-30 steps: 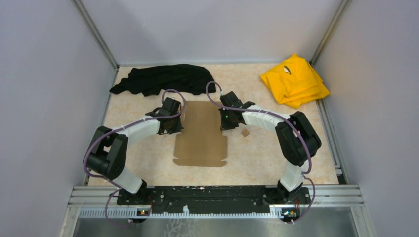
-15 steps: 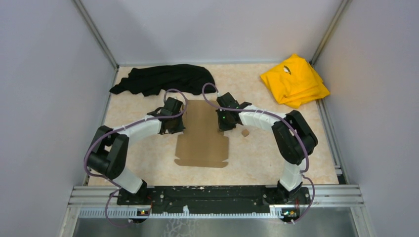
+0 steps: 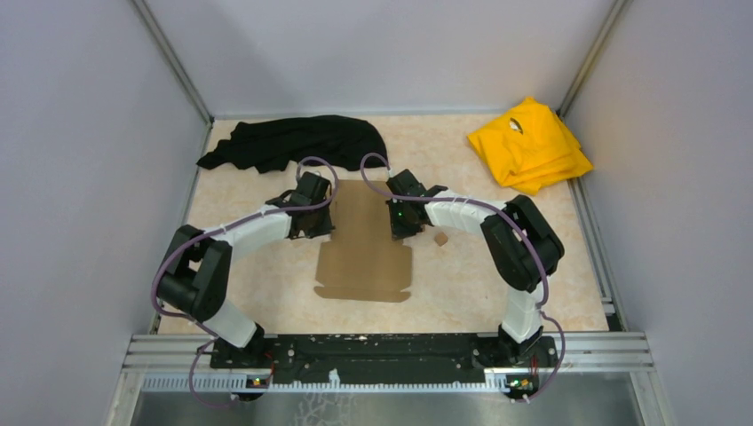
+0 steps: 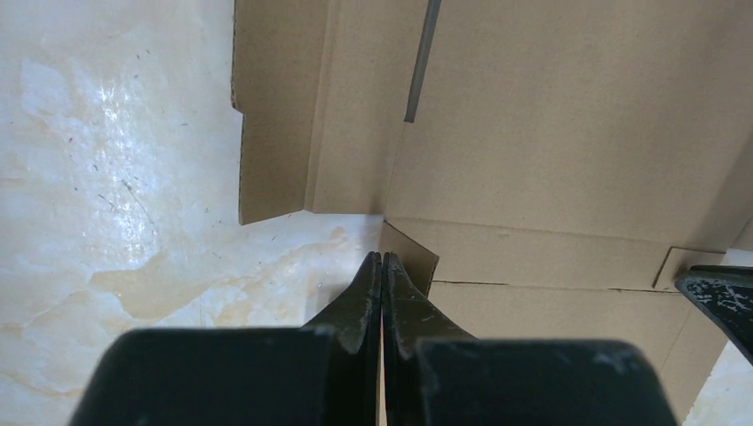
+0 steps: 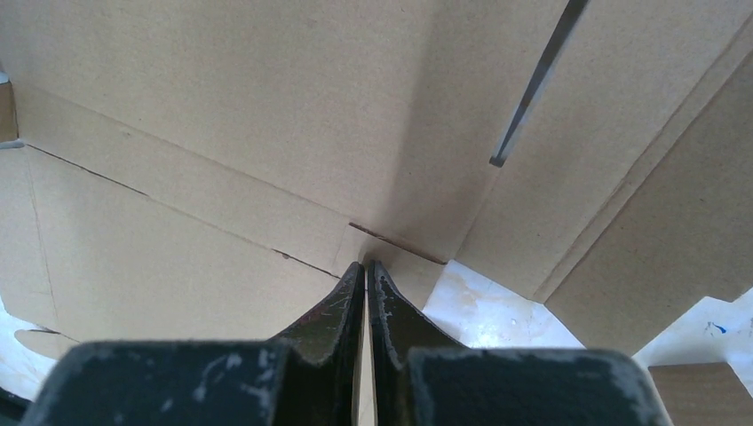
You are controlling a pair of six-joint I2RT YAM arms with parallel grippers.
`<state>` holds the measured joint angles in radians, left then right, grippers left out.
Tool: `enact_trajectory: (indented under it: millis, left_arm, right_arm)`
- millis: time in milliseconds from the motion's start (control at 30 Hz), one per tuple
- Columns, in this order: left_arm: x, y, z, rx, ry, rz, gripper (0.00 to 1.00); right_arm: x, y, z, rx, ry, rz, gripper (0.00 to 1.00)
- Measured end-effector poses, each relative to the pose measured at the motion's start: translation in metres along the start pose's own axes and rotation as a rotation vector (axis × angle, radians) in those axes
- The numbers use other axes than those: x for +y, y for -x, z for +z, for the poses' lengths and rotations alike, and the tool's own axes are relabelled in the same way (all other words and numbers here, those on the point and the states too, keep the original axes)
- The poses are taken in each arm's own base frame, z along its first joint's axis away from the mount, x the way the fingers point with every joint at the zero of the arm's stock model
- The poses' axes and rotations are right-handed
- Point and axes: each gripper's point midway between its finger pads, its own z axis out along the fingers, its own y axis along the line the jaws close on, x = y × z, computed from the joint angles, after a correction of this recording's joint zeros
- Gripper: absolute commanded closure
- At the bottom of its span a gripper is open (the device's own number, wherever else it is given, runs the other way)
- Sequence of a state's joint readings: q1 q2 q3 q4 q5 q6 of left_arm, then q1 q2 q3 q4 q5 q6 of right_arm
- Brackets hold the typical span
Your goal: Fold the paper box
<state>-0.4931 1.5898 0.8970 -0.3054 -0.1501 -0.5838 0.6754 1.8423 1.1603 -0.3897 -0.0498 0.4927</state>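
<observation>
Paper box (image 3: pixel 362 257) lies flat mid-table, betw. both arms. L gripper (image 4: pixel 383 257) fingers pressed together, tips at small flap on box's left edge. R gripper (image 5: pixel 366 264) fingers together too, hairline gap, tips at right-edge flap; can't tell if either pinches it

I'm looking at a robotics lab test cell, I'd say. Plain grey panels (image 3: pixel 382 53) box it in on 3 sides, w/ alu extrusion posts (image 3: pixel 173 62) at the back corners. An alu rail (image 3: pixel 391 348) up front carries the left arm (image 3: pixel 253 231) and right arm (image 3: pixel 466 211), w/ purple cables (image 3: pixel 306 164) looped over them. The desk (image 3: pixel 462 284) has a marble-look top.
</observation>
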Motion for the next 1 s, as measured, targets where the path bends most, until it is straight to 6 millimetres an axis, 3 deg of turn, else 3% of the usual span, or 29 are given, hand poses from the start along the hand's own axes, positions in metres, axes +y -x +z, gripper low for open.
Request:
enact_trajectory:
  millis: [300, 1000]
  left_arm:
    - [-0.005, 0.005, 0.000, -0.003, -0.004, 0.002, 1.00]
    - [-0.015, -0.013, 0.013, 0.029, 0.011, 0.046, 1.00]
  right_arm:
    - [0.001, 0.001, 0.002, -0.003, 0.004, -0.001, 0.96]
    - [0.003, 0.003, 0.004, -0.009, 0.016, -0.002, 0.96]
